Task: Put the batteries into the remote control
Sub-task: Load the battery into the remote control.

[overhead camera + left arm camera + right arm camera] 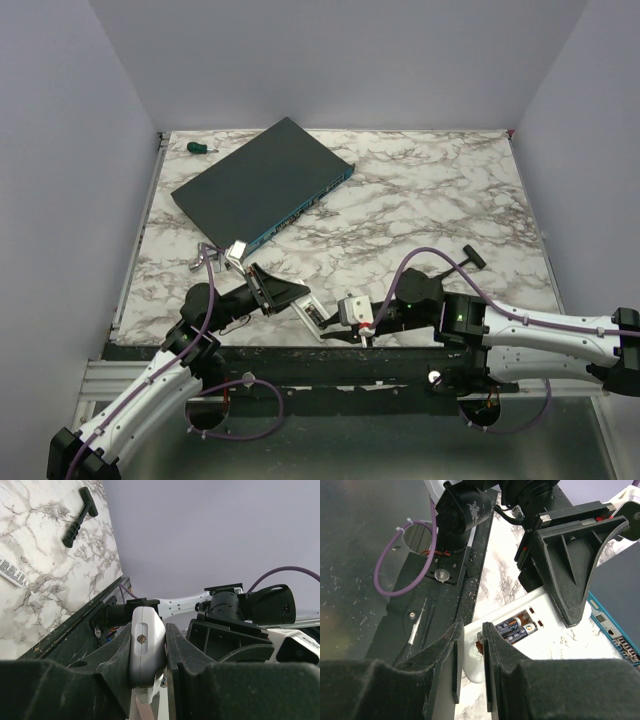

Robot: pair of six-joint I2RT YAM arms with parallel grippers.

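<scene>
Reaching in from the lower left, the left arm [140, 395] is folded at the elbow and stretched rightward, just in front of the near corner of the dark flat box [262, 180]. The left gripper [148, 650] is rolled onto its side, and the remote control [555, 645] is pinched tightly between its fingers. The remote is held at the near edge of the table [430, 200], in front of the box's near corner and slightly right of it. Its battery compartment is uncovered, and two batteries [517, 626] are seen lying side by side inside. The right gripper [472, 635] is set over the remote's free end with its fingers drawn to a narrow gap. Whether anything is pinched between them cannot be told. The right arm [540, 330] is laid low and nearly level, stretched leftward from the right side. A black T-shaped tool [468, 258] lies flat, well right of the box.
</scene>
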